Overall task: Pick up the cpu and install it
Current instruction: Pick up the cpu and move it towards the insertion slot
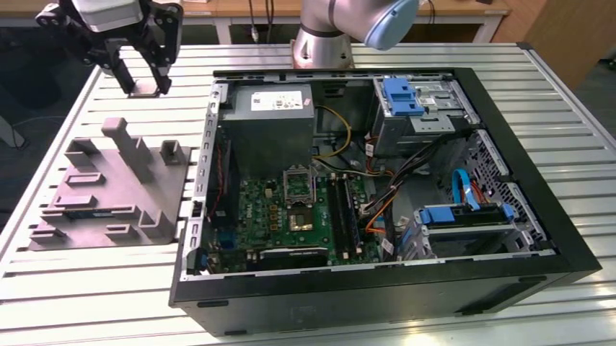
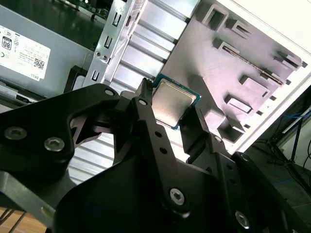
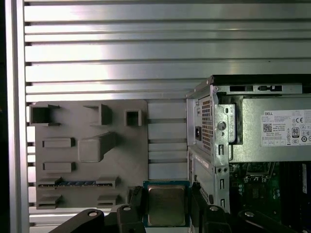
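Cpu (image 2: 175,103): flat square, silvery metal lid, green rim; pinched by black gripper (image 1: 146,88) over ribbed aluminium tabletop (image 3: 146,48).

The gripper (image 1: 146,92) holds the cpu (image 1: 146,89) over the slatted table (image 1: 86,288), near the grey tray (image 1: 101,191) and open computer case (image 1: 563,249).

Lid of cpu (image 2: 172,104) dull silvery metal with green board edge; hand (image 1: 146,88) matt black, bright metal screw heads (image 2: 176,196); grey tray (image 3: 121,160) smooth matt plastic; bench (image 3: 146,48) ribbed satin aluminium; computer case (image 1: 385,295) matt black outside, bare sheet metal inside.
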Controlling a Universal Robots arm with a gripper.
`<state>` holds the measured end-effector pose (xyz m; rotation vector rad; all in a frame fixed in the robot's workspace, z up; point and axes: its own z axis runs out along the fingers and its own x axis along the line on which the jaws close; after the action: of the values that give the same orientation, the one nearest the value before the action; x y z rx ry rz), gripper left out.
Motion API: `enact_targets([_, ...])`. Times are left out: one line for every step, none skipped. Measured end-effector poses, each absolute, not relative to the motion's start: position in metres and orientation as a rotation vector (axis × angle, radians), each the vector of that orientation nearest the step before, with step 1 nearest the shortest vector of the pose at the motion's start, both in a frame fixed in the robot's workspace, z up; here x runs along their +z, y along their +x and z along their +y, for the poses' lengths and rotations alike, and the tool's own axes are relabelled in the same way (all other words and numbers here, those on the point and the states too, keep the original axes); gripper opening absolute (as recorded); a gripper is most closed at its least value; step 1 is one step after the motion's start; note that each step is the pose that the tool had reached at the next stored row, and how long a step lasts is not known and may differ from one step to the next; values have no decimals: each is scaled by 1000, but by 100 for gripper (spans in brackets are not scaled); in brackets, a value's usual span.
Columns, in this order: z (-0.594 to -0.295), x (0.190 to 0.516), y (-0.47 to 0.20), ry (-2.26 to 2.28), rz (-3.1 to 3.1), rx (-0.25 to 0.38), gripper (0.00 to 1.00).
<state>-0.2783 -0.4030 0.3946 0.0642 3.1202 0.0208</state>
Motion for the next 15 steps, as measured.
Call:
enact_targets([-403, 395, -278, 64, 3120, 21, 47])
enact_targets([-403, 395, -278, 64, 3120, 21, 47])
enact_targets([-403, 395, -278, 64, 3120, 21, 47])
enact_targets([-403, 395, -277, 64, 3120, 21, 47])
enact_targets([-403, 395, -277, 64, 3120, 21, 47])
enact_targets([-403, 395, -277, 64, 3120, 21, 47])
enact_targets([-403, 395, -276, 64, 3120, 21, 47])
enact_targets([-403, 395, -276, 64, 3120, 21, 47])
enact_targets([-403, 395, -275, 64, 3120, 21, 47])
enact_targets([-403, 395, -275, 64, 3120, 21, 47])
enact_targets([-403, 395, -275, 64, 3120, 21, 47])
enact_targets([-403, 395, -274, 64, 3120, 21, 47])
enact_targets([-403, 395, -274, 64, 3120, 21, 47])
enact_targets([-403, 395, -273, 64, 3120, 21, 47])
enact_targets([-403, 395, -273, 64, 3120, 21, 47])
